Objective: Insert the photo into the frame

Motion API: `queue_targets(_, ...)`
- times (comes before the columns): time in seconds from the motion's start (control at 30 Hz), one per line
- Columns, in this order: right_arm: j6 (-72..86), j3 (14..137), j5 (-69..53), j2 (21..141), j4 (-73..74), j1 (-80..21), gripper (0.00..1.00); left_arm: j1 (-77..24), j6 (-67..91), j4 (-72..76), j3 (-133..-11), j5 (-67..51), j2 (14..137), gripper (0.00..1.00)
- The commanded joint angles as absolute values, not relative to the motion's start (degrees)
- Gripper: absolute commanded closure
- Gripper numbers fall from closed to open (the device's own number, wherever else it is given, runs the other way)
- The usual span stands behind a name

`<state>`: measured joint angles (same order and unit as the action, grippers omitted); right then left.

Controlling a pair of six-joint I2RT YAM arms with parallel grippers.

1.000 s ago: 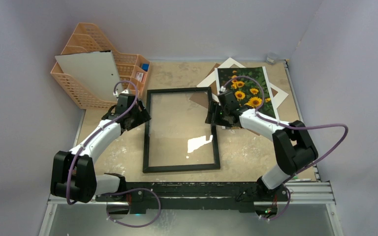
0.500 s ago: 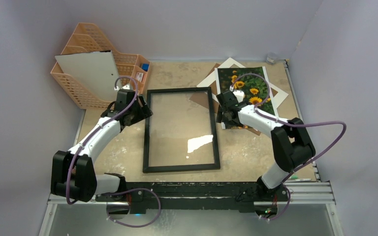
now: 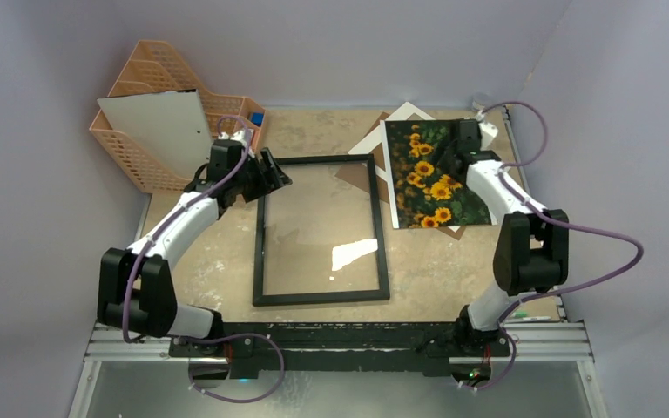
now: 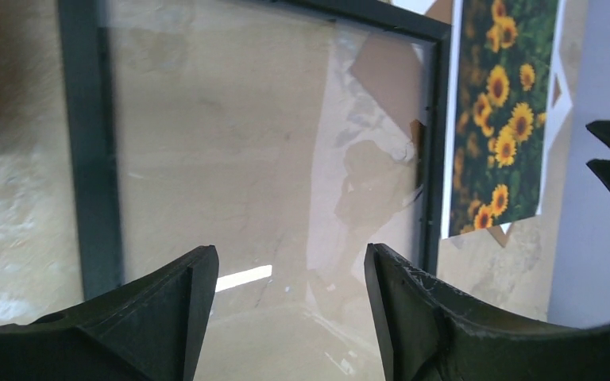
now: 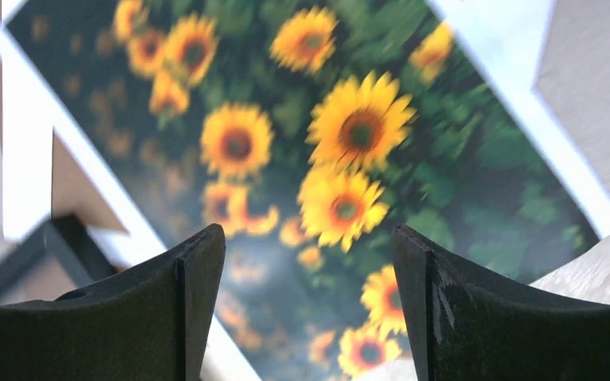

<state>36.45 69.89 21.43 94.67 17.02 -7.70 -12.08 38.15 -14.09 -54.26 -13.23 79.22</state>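
Note:
The frame [image 3: 320,296], a thin black border around clear glass, lies flat mid-table. In the left wrist view its pane spans between two black rails [image 4: 87,159]. The photo [image 3: 435,178], yellow sunflowers on dark green, lies right of the frame, on top of a white mat board and a brown board. My left gripper [image 3: 277,172] hovers open at the frame's far-left corner, and nothing sits between its fingertips [image 4: 290,250]. My right gripper [image 3: 453,148] hangs open over the far right part of the photo [image 5: 341,151], holding nothing [image 5: 310,234]. A frame corner [image 5: 63,238] shows at the lower left of that view.
An orange basket organiser [image 3: 139,157] holding a white board [image 3: 161,131] stands at the far left. The white mat board [image 3: 405,113] and brown backing board [image 3: 353,178] lie under the photo. Walls close in on both sides. The photo [image 4: 500,119] also shows beyond the frame's right rail.
My right arm swung from the frame's right edge, across the photo, to its far right part. My left gripper moved farther and rightward to the frame's far-left corner. Both stayed open.

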Motion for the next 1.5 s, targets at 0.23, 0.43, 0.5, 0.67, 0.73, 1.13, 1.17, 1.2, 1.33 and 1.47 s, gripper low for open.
queue_targets(0.23,43.23,72.44,16.05,99.21,11.33,13.6,0.24,-21.12,43.57,-5.03,-70.67,-21.3,93.32,0.31)
queue_targets(0.43,42.4,72.36,12.03,103.44,6.94,18.23,0.25,-29.6,45.76,-0.96,-81.25,-22.5,104.74,0.32)
queue_targets(0.5,41.9,73.33,11.79,105.52,6.33,18.6,0.27,-32.09,46.38,1.31,-84.58,-23.07,109.31,0.33)
queue_targets(0.67,42.04,72.88,11.66,108.7,4.51,18.72,0.3,-37.82,46.66,2.28,-94.17,-24.33,118.64,0.35)
queue_targets(0.73,41.78,72.17,11.52,109.08,3.5,18.89,0.3,-39.74,46.32,2.35,-97.6,-23.99,121.65,0.36)
queue_targets(1.13,41.15,65.92,5.02,112.07,-5.65,20.06,0.39,-44.29,41.9,-6.31,-126.76,-15.77,144.69,0.38)
queue_targets(1.17,41.37,65.65,4.43,112.4,-6.03,20.12,0.39,-44.5,41.92,-5.88,-128.03,-15.51,146.65,0.38)
queue_targets(1.2,41.58,65.32,4.12,112.56,-6.37,20.2,0.39,-44.78,41.88,-5.48,-128.91,-14.79,147.84,0.39)
queue_targets(1.33,41.87,64.48,3.24,112.67,-7.41,20.42,0.39,-46.2,41.09,-5.44,-129.37,-13.07,150.8,0.39)
queue_targets(1.47,41.55,63.79,1.15,112.35,-8.93,21.1,0.39,-47.5,40.06,-8.25,-128.54,-11.71,152.33,0.42)
